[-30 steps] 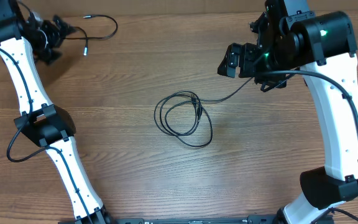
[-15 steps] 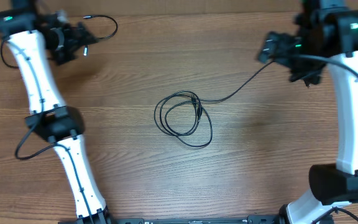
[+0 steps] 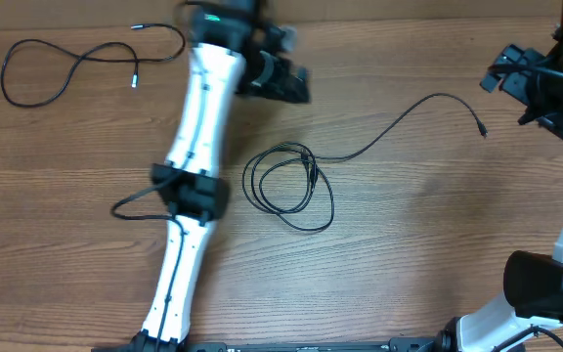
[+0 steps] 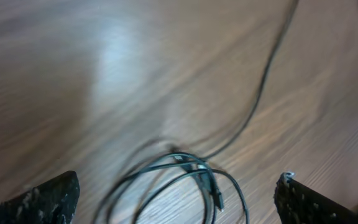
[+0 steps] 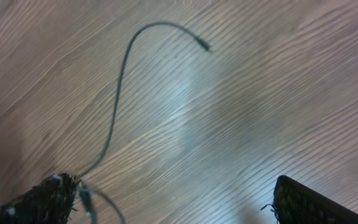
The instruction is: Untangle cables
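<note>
**a:** what lies at the centre of the overhead view?

**b:** a thin black flexible cable [image 3: 283, 191], wound into a few loose, overlapping loops on the brown wood-grain table [image 3: 409, 254]. two small connectors sit on the upper right part of the loops. a long free strand [image 3: 399, 117] leaves the loops there and rises rightward in a shallow arc. it ends in a small plug tip [image 3: 482, 130] near the right arm.

**a:** is that the only cord?

**b:** no. a second thin black cord [image 3: 57, 64] lies well apart, at the far left corner of the table. it is spread in open curves and has small pale tips.

**a:** state of the left gripper?

**b:** the black two-finger left gripper [image 3: 289, 80] hangs just beyond the loops. its fingers are spread wide, with nothing between them. in the left wrist view [image 4: 178, 186] the coiled cable [image 4: 185, 177] appears low in the frame, between the two dark fingertips [image 4: 48, 199]. it lies on the table below, somewhat blurred.

**a:** and the right gripper?

**b:** the black right gripper [image 3: 531, 93] sits at the far right edge, released and empty. its wrist view [image 5: 173, 193] shows only the free strand [image 5: 114, 106] on the wood. the strand curves up to its plug tip [image 5: 204, 45].
</note>
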